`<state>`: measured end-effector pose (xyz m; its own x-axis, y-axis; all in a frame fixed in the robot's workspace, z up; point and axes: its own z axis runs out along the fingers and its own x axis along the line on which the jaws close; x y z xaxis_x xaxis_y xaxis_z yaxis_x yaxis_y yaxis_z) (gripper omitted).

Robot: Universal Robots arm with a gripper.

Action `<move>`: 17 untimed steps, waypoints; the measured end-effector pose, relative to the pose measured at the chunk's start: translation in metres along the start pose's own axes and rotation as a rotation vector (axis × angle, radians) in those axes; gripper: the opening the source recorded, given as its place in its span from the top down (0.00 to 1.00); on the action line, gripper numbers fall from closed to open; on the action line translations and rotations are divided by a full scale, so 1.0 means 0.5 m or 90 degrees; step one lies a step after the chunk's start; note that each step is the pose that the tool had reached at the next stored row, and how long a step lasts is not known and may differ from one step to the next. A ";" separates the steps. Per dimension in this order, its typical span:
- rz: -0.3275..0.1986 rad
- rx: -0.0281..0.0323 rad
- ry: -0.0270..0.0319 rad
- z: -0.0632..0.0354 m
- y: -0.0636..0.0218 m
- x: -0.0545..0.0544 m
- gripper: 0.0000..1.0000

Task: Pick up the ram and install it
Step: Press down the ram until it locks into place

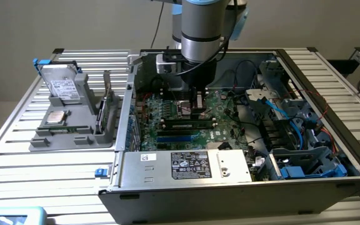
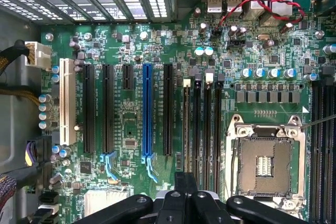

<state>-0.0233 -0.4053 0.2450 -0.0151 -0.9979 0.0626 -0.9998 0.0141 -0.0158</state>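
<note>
1. Locate the power supply [image 1: 189, 164] at the near wall of the open computer case [image 1: 330, 84]. The motherboard [image 1: 224, 105] lies directly behind it.
2. Locate the ram [image 1: 188, 125] [image 2: 186, 129]. It stands on edge in the outermost of the black memory slots [image 2: 210, 129], beside the empty processor socket [image 2: 262, 163]. You cannot tell from these views whether it is fully seated or whether the slot latches have closed.
3. Check the gripper [image 1: 198, 111] [image 2: 186, 179]. It is clenched, with nothing visible between its fingers, and sits over one end of the ram. You cannot tell whether it is touching the ram.
4. Treat the ram as light, thin and stiff, but likely fragile: it should tolerate a straight push and not bending or twisting. Take hold across the two flat faces near the top edge, or press on the top edge itself. Keep clear of the contact edge.
5. Note the expansion card [image 1: 107, 101] and hard drive [image 1: 61, 86] in the grey holder outside the case, at the exterior view's left.
</note>
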 end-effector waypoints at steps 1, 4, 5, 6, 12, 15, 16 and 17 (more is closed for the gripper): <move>0.006 -0.0004 0.0002 0.000 0.000 0.000 0.89; 0.027 -0.0017 0.0005 0.000 0.000 0.000 0.89; 0.035 -0.0022 0.0006 0.000 0.000 0.000 0.89; 0.044 -0.0027 0.0007 0.000 0.000 0.000 0.89; 0.091 -0.0055 0.0002 0.001 0.000 0.000 0.89; 0.115 -0.0057 0.0005 0.001 0.000 0.000 0.89; 0.123 -0.0058 0.0006 0.001 0.000 0.000 0.89; 0.132 -0.0060 0.0007 0.001 0.000 0.000 0.89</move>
<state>-0.0233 -0.4053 0.2443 -0.2204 -0.9736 0.0601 -0.9754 0.2197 -0.0191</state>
